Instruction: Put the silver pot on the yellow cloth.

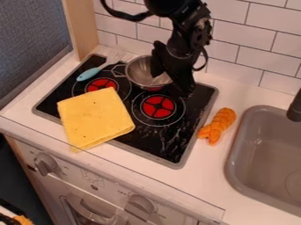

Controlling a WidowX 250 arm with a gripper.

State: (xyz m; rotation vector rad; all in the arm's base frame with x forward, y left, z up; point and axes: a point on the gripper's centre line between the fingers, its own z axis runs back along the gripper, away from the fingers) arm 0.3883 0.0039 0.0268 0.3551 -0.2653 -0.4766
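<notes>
My gripper (171,83) hangs at the pot's right side with its two fingers spread apart. One finger overlaps the inside of the silver pot (138,70), while the other is to the right, beyond the rim. The pot stands upright near the back of the black stove, its handle toward the left; the gripper hides its right edge. The yellow cloth (94,116) lies folded in front and to the left of the pot, over the stove's left front part and edge. Whether a finger touches the pot, I cannot tell.
A fork with a light blue handle (88,74) lies behind the cloth at the stove's left edge. An orange plush toy (218,125) rests on the counter (206,167) between the stove (167,151) and the grey sink (235,162). A tiled wall (258,48) stands behind.
</notes>
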